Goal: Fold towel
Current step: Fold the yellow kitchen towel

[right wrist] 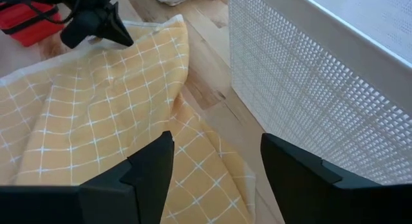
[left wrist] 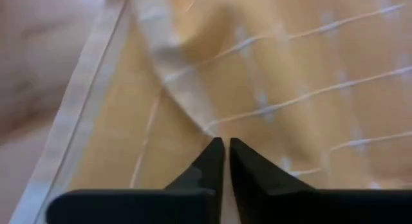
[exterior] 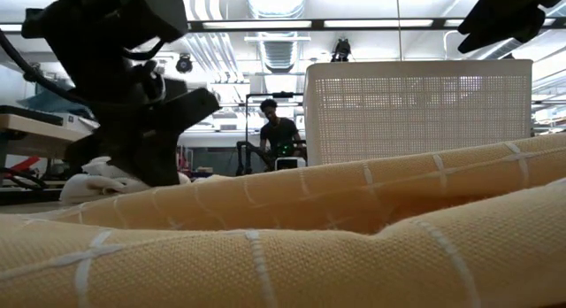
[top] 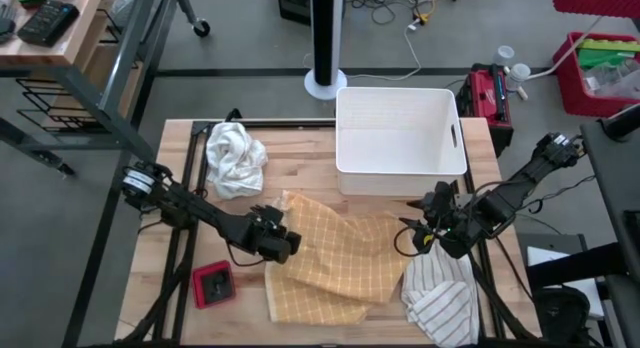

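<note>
The yellow checked towel (top: pixel 335 263) lies rumpled and unfolded across the middle of the tabletop (top: pixel 300 148), so the folding looks barely begun. The left claw (top: pixel 283 240) is pinched together at its left edge; the right claw (top: pixel 422 228) hovers spread apart over the right edge.

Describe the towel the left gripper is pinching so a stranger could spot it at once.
Start at the white basket on the wooden table. Just in front of it lies the yellow towel, rumpled. Unlike the white cloth and the striped cloth, it has a white grid pattern.
</note>
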Robot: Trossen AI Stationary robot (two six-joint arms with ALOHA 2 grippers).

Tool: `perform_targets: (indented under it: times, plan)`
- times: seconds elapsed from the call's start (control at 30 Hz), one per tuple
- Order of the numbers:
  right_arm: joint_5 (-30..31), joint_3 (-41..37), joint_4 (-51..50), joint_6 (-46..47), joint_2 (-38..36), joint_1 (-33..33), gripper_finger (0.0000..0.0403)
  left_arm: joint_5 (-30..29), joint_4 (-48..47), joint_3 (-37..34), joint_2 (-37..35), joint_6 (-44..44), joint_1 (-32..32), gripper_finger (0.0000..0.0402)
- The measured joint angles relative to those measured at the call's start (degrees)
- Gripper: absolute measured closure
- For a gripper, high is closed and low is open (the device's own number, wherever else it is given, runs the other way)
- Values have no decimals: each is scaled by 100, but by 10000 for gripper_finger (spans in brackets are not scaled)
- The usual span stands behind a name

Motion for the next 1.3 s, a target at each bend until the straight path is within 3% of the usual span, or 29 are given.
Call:
perform_targets:
  times: [0.2, 0.37, 0.47, 0.53, 0.63, 0.77, 0.93, 1.17, 1.3]
  plan:
    - [-15, 0, 429, -609, 0, 0, 187, -471, 53, 572, -446, 1404, -281, 400]
    - [-336, 0, 1816, -1914, 0, -10, 194, -496, 44, 1491, -665, 2812, -380, 401]
    - [-405, 0, 2612, -2520, 1, -15, 198, -536, -399, 2022, -658, 3211, -388, 401]
    - [-418, 0, 2841, -2675, 0, -15, 199, -725, -1099, 2272, -631, 3005, -396, 401]
    - [-470, 0, 2753, -2641, -4, -13, 198, -1031, -2552, 2377, -613, 1845, -394, 401]
    - [-495, 0, 2670, -2576, 63, -13, 197, -894, -3589, 2078, -632, 393, -281, 391]
    - [-507, 0, 2665, -2598, 198, -15, 198, -380, -3118, 1510, -639, -235, 15, 334]
    - [-509, 0, 2651, -2600, 381, -19, 190, 257, -2105, 697, -643, -137, 537, 227]
    - [-509, 0, 2639, -2600, 413, -28, 194, 763, -1449, 220, -643, -5, 717, 185]
